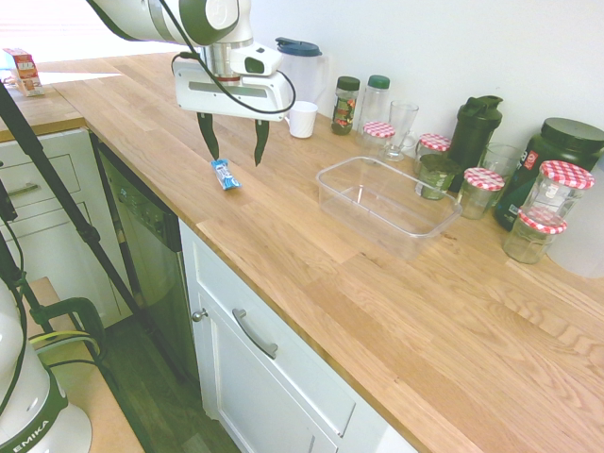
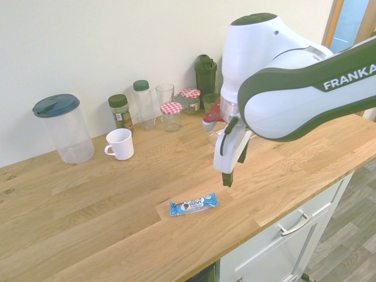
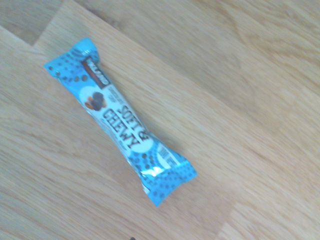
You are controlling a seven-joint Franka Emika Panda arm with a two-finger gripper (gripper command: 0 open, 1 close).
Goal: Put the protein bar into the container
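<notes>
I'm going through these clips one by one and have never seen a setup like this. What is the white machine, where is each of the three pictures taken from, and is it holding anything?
The white machine is a robot arm. At its end is a gripper with two dark fingers, which stand open and hold nothing.

Two pictures come from cameras placed outside the robot, looking at the wooden counter from different angles. The third comes from a camera on the arm's wrist, looking straight down from close by.

On the counter lies a protein bar in a blue wrapper, below the gripper and untouched; it fills the wrist picture. Further along the counter is an empty clear plastic container. Along the wall stand a white mug, a lidded jug, jars with red-checked lids, glasses and dark bottles.

The bar is not yet in the container.
</notes>
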